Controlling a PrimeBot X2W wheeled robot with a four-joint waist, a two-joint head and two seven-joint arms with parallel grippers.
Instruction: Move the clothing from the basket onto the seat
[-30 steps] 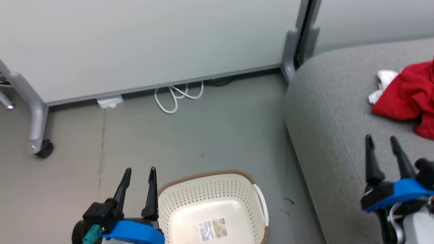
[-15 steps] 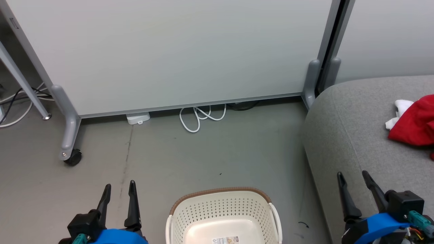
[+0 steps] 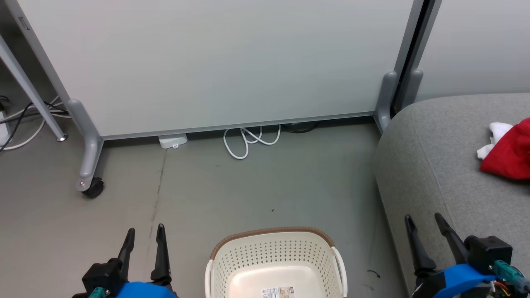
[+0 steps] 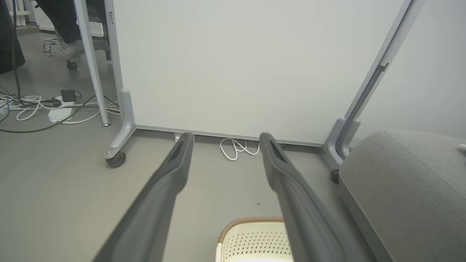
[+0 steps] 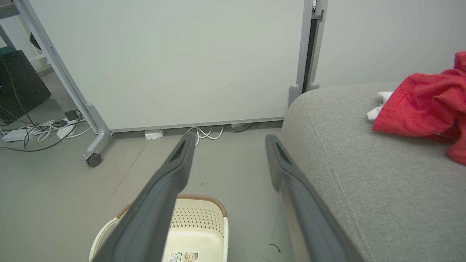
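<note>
**A:** What has changed in the last second?

**B:** The head camera has swung, so the whole picture slid. The white partition panel (image 3: pixel 215 62) takes up more of the top, and the basket (image 3: pixel 273 248) now sits centred at the bottom edge. The right gripper (image 3: pixel 422 216), earlier seen over the cushion, now shows at the lower right by the seat's front edge.

**A:** Biggest things first, then.

**B:** The panel stands at the back on grey legs. The light grey sofa seat (image 3: pixel 447 165) takes up the right side. The cream laundry basket stands on the floor between the two grippers, apart from the seat. The red clothing (image 3: pixel 511 155), with a white part, lies on the seat at the far right.

**A:** And the grippers?

**B:** The left gripper (image 3: pixel 145 228) has its fingers apart with nothing between them. The right is the same.

**A:** Anything small?

**B:** A looped white cable (image 3: pixel 248 142) lies at the panel's foot, and there is a label (image 3: pixel 281 292) on the basket's bottom.
</note>
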